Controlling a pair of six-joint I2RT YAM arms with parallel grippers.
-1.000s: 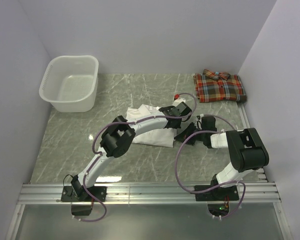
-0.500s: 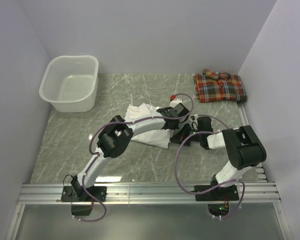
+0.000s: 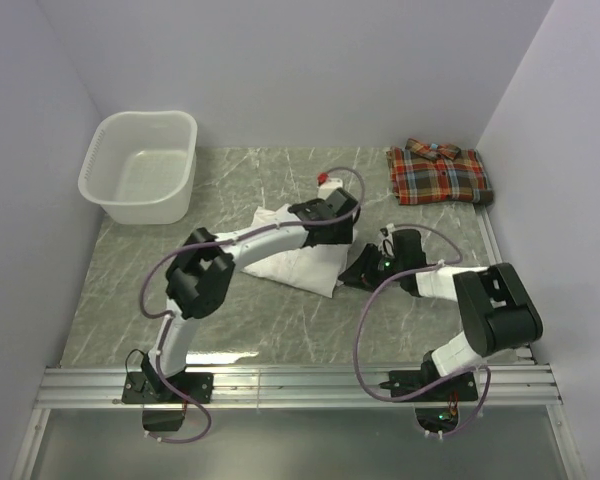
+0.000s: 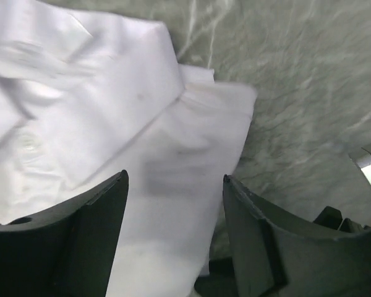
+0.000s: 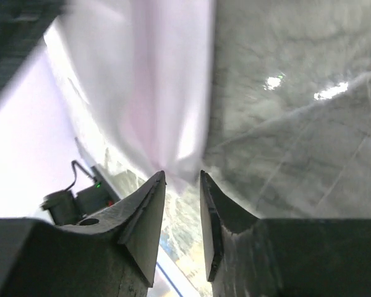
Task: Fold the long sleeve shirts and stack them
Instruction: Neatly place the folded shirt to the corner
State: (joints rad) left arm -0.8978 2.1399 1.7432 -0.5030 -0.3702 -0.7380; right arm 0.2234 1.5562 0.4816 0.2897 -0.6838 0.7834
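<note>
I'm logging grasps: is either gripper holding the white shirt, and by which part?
Neither appears to. Left gripper open above the white shirt; right gripper parted at its edge.

Marble table (image 3: 280, 320): white shirt (image 3: 300, 266) at centre, plaid shirt (image 3: 440, 175) (folded) far right corner, laundry basket (image 3: 140, 208) far left.

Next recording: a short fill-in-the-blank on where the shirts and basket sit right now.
The plaid shirt lies folded at the far ____ corner of the table.
The laundry basket stands at the far ____ corner.
The left gripper, jaws apart, hangs over the white shirt and holds ____.
Missing words: right; left; nothing.
</note>
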